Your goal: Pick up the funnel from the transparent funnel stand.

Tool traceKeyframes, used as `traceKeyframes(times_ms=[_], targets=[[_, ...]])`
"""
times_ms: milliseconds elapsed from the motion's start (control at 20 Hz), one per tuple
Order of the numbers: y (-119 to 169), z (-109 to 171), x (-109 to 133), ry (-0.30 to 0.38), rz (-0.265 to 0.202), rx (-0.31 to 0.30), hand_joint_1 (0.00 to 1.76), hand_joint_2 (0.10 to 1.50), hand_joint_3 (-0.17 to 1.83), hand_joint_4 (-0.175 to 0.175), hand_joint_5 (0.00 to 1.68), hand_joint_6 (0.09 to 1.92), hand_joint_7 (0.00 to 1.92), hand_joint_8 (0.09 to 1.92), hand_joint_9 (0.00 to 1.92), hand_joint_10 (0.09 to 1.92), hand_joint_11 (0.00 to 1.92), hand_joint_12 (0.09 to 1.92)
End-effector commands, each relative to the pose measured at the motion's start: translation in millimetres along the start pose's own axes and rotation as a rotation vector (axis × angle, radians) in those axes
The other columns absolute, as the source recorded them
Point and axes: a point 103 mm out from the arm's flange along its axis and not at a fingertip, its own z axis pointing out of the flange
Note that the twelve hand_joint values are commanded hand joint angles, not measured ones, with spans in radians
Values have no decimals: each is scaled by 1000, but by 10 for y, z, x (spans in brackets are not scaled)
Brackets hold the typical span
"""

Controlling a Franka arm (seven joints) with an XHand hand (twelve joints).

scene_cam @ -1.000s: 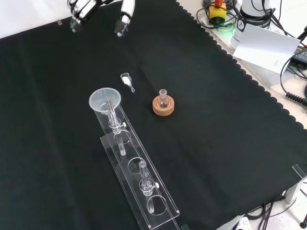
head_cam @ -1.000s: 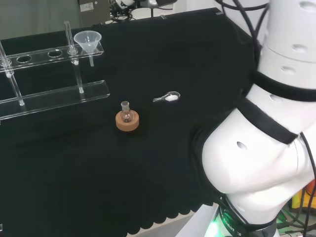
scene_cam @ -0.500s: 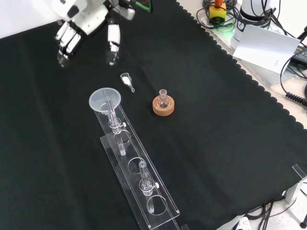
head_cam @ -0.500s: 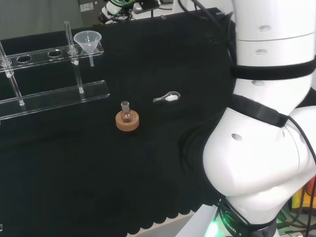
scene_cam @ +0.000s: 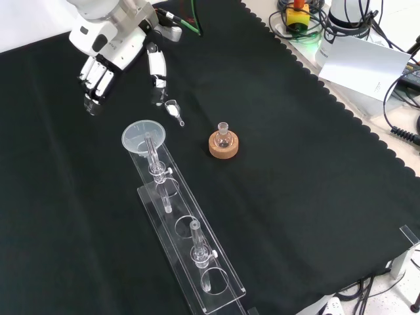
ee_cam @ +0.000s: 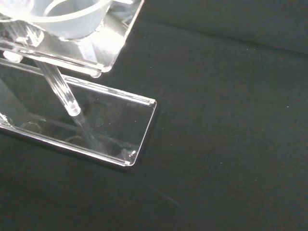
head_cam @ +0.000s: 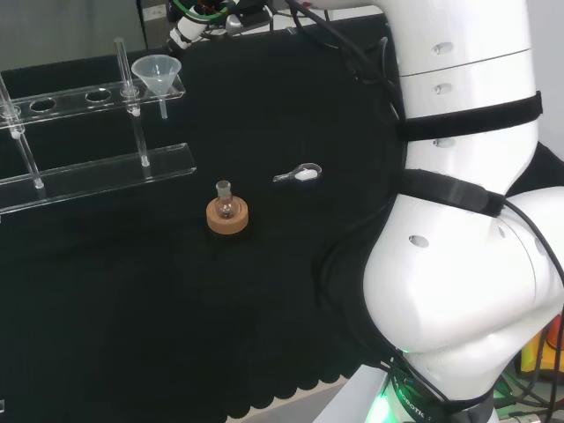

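Approaching is the step in hand: the robot hand (scene_cam: 118, 49) hangs at the front view's upper left, fingers spread and holding nothing, near the funnel (scene_cam: 144, 137), which sits in the transparent funnel stand's (scene_cam: 197, 262) end hole. Next, I judge, it must descend and curl round the funnel's rim.

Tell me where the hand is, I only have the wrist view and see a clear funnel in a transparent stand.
Observer: In the front view the black and white hand hangs above the black cloth, beyond the clear plastic funnel, not touching it.
Operator: Are its fingers open?
Observer: Yes, the fingers are relaxed and point down, with the thumb spread apart; it holds nothing.
Operator: Anything near that end of the stand?
Observer: A small clear spoon with white powder lies on the cloth just below the thumb, between the funnel and a small glass flask on a cork ring.
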Motion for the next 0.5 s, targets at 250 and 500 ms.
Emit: traceKeyframes(times_ms=[250,500], targets=[[38,103,206,7,-37,8,434,811,148,-43,66,87,0,447,235,777,219,1401],[105,145,300,-4,-45,16,435,798,131,-34,18,87,0,279,85,828,202,1421]])
